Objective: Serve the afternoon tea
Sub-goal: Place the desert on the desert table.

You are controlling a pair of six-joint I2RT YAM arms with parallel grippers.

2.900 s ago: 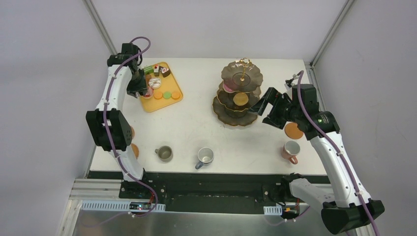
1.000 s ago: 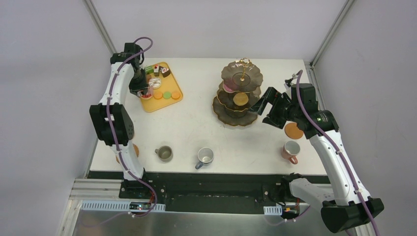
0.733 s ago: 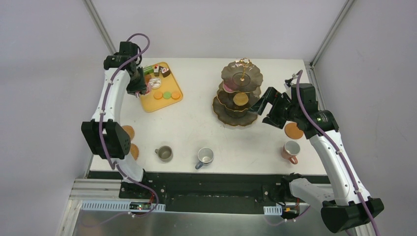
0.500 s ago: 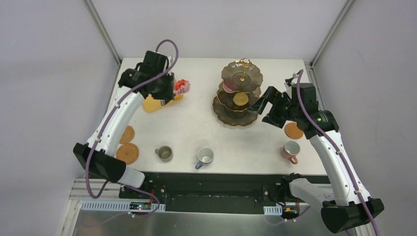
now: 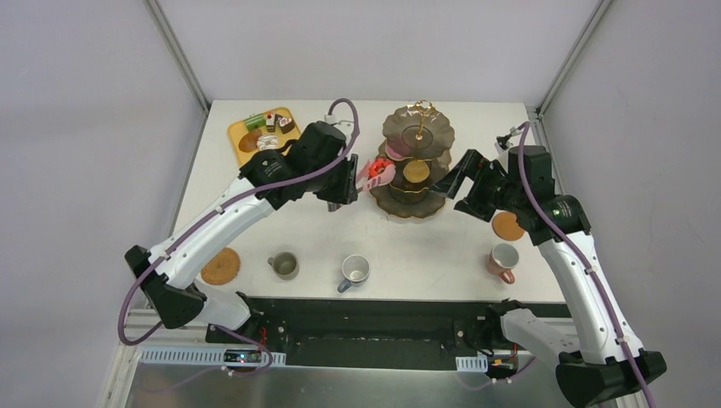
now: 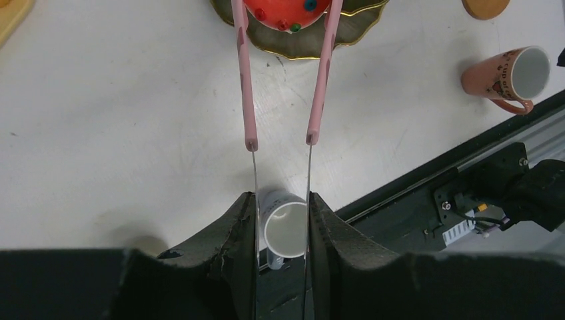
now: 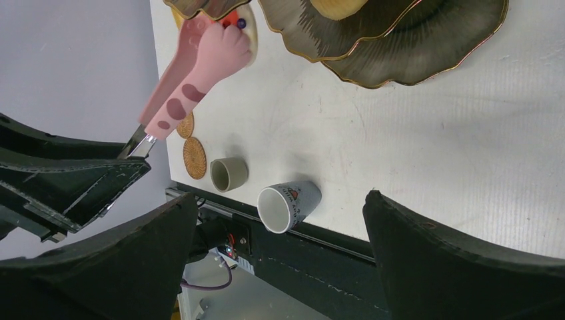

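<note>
White table (image 5: 323, 229); olive mug (image 5: 283, 265) partly in left wrist view.

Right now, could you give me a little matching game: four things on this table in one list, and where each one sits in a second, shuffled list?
Things:
1 red doughnut
2 orange macaron
3 small cakes
4 pink mug

Places:
A on the yellow tray
B standing on the table, near right corner
C gripped in the tongs
D on the tiered stand

Pairs: 1-C, 2-D, 3-A, 4-B
</note>
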